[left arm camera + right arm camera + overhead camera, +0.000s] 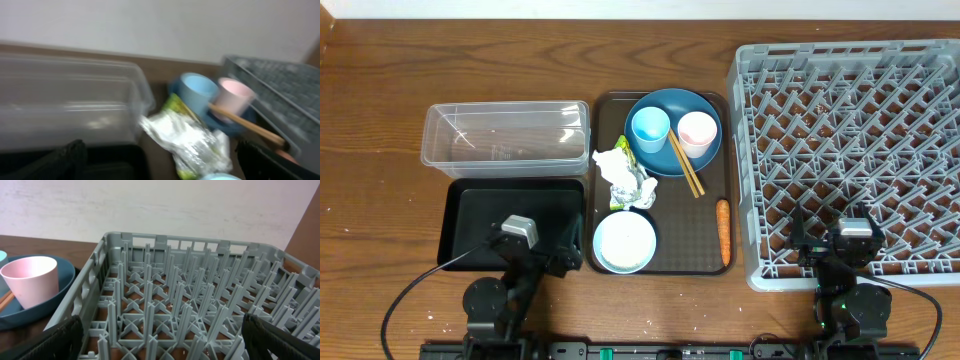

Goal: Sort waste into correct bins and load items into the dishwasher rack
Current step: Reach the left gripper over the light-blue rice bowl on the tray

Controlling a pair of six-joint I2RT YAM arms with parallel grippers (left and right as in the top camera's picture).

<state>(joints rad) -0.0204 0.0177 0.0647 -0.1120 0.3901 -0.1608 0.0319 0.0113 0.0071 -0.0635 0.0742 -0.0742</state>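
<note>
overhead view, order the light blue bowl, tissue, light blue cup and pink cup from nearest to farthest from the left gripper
From the left gripper:
1. light blue bowl, just to its right.
2. tissue, beyond the bowl.
3. light blue cup, on the dish, left side.
4. pink cup, on the dish's right side.

Dark wood tbl (380, 100), white wall (150, 205)

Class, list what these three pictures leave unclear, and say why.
1. Left wrist view: motion blur makes the wrapper print unreadable.
2. Right wrist view: the left edge cuts off the light blue cup.
3. Overhead: the light blue bowl holds something white; single grains are too small to see.
</note>
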